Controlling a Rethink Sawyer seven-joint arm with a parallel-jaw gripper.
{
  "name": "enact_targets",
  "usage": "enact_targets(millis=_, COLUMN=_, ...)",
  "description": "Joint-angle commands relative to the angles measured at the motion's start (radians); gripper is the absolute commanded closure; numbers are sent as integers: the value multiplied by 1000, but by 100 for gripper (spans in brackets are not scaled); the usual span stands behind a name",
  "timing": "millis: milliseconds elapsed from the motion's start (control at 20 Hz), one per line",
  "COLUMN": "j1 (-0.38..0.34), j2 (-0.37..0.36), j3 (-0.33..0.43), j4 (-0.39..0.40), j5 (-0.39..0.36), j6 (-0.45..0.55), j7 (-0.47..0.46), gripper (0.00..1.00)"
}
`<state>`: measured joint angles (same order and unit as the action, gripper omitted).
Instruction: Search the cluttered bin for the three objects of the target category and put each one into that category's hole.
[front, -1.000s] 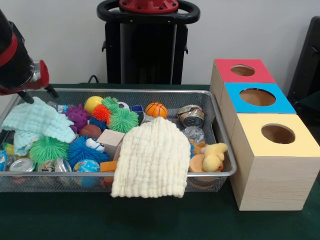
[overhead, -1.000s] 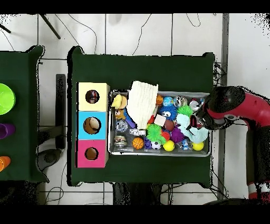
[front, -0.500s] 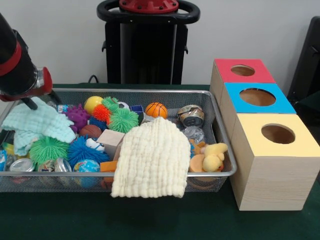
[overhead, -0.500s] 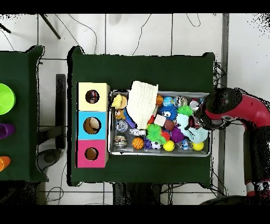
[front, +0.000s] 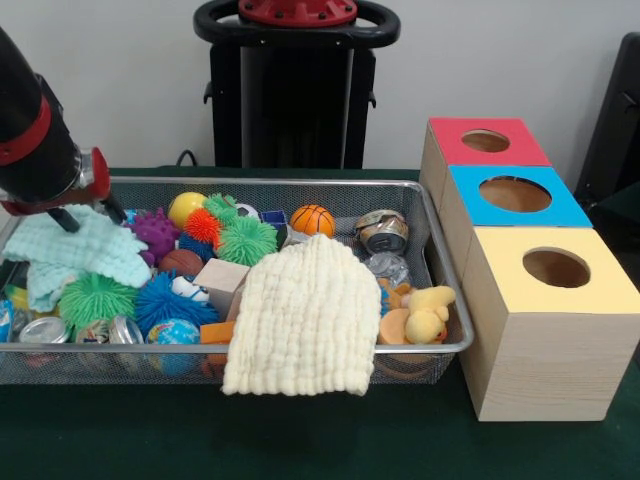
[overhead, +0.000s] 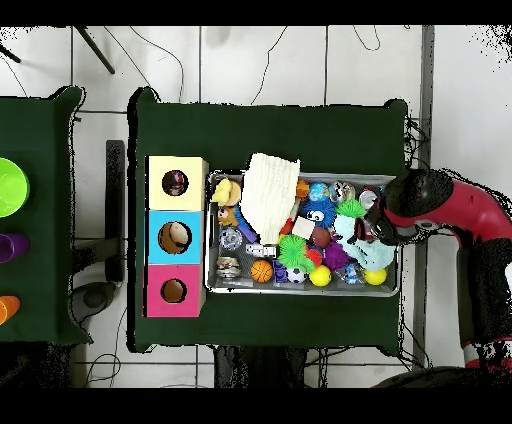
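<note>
**binwatcher:** Since nothing marks which category is the target, I'll start with the bin (front: 300, 181). It's a wire mesh one, sitting centre-left of the front view on the table (front: 150, 430) and packed full. A can (front: 381, 231) lies toward its right end, with a basketball (front: 312, 219) just left of it. A green spiky ball (front: 246, 240) sits left of that, and a wood block (front: 220, 277) is near the middle. A plush duck (front: 430, 312) sits in the lower right corner. A yellow cloth (front: 305, 320) covers the middle and hangs over the front rim.

**servo_sam:** And the gripper?

**binwatcher:** The gripper (front: 90, 214) is in the upper left of the front view, over the bin's left end. Its two dark fingers (front: 116, 211) are spread apart with nothing between them. The tips are right at the top of a mint cloth (front: 70, 250). I can't tell whether they're actually touching it.

**servo_sam:** Holes?

**binwatcher:** There are three boxes in a row just right of the bin, each with a round hole on top. The red box (front: 450, 150) is furthest back, the blue box (front: 470, 205) is in the middle, and the yellow box (front: 500, 285) is nearest the bottom of the frame. In the overhead view the row is on the left and the gripper (overhead: 375, 232) is at the bin's right end.
</note>
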<state>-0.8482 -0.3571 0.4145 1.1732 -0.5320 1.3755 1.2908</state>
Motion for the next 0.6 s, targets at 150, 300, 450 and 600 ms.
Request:
enact_targets(millis=150, j1=-18, j2=19, j3=74, j4=82, j5=-45, j6=-154, j7=-250, gripper=0)
enact_targets(millis=300, j1=-25, j2=21, j3=74, j4=92, j5=-53, j6=-197, j7=-252, gripper=0)
enact_targets(millis=450, j1=-28, j2=23, j3=73, j4=97, j5=-55, j6=-221, j7=-256, gripper=0)
enact_targets(millis=600, j1=-25, j2=19, j3=68, j4=94, j5=-59, j6=-228, j7=-260, gripper=0)
